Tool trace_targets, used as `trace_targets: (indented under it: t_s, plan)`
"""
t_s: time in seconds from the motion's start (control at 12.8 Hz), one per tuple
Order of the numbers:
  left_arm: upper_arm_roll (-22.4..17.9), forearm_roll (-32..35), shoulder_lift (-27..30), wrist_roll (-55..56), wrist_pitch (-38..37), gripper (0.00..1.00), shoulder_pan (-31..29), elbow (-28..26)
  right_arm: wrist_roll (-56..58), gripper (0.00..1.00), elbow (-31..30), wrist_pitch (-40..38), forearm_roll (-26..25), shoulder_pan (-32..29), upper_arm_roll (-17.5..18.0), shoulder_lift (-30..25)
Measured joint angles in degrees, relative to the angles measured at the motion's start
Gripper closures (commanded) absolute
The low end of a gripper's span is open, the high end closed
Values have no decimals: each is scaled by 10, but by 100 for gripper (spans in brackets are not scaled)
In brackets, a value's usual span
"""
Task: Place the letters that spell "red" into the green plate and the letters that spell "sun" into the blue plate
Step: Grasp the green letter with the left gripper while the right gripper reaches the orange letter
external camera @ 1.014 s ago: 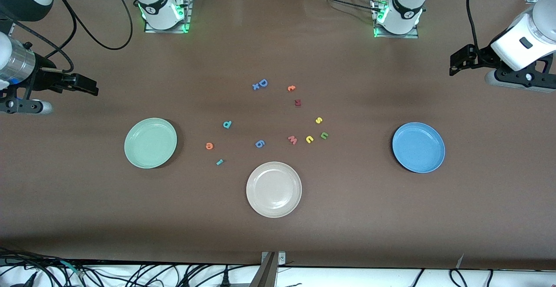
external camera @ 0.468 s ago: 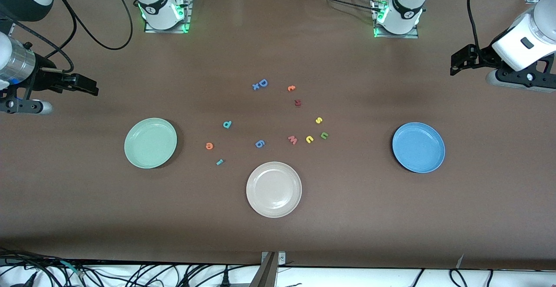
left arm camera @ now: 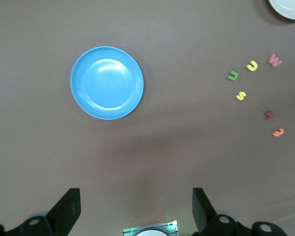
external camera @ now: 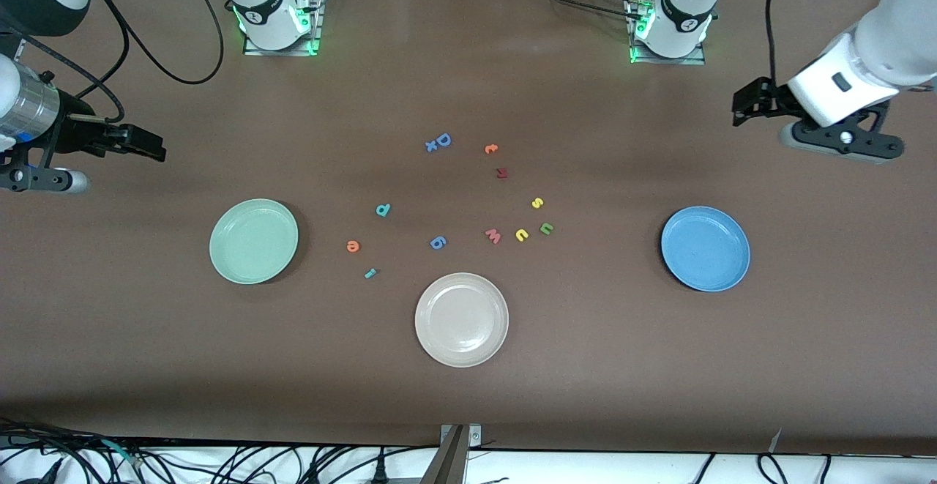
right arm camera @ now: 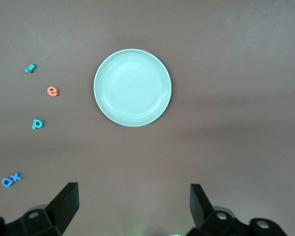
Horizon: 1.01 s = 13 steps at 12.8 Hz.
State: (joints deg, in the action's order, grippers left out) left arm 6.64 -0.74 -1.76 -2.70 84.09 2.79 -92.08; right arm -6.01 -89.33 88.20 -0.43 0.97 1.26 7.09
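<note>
**Three plates bare, twelve letters loose on the table**

Three plates counted: green plate (external camera: 253,241) toward the right arm's end, blue plate (external camera: 705,248) toward the left arm's end, beige plate (external camera: 461,319) between them and nearest the front camera. Nothing lying in any of them.

Twelve foam letters scattered in the middle. For "red", three: orange "e" (external camera: 353,246), teal "d" (external camera: 383,210) at about 1 o'clock from it, small teal "r" (external camera: 370,273) at about 5 o'clock from it. All near the green plate, none touching it.

For "sun", three: yellow "s" (external camera: 537,203), yellow "u" (external camera: 521,235) at 7 o'clock from the "s", olive "n" (external camera: 546,228) just beside the "u". Well apart from the blue plate.

Six others: pink "w" (external camera: 493,236), blue "g" (external camera: 438,242), dark red "R" (external camera: 501,172), orange piece (external camera: 491,149), and big blue "D" (external camera: 440,142) with an "x" shape touching it.

Two grippers, both with fingers spread wide and holding nothing. Left gripper (external camera: 748,102) up over bare table at about 1 o'clock from the blue plate. Right gripper (external camera: 146,146) up over bare table at about 11 o'clock from the green plate.
</note>
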Motion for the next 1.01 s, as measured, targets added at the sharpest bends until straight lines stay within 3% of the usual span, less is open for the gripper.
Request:
trace_targets:
  t_s: [0.55, 1.01]
  plan:
    - [113, 0, -123, 42, 144, 0, 15, -9, 0, 0, 1, 0, 1, 0, 0, 1]
    - [118, 0, -213, 81, 278, 0, 64, -13, 0, 0, 1, 0, 2, 2, 0, 8]
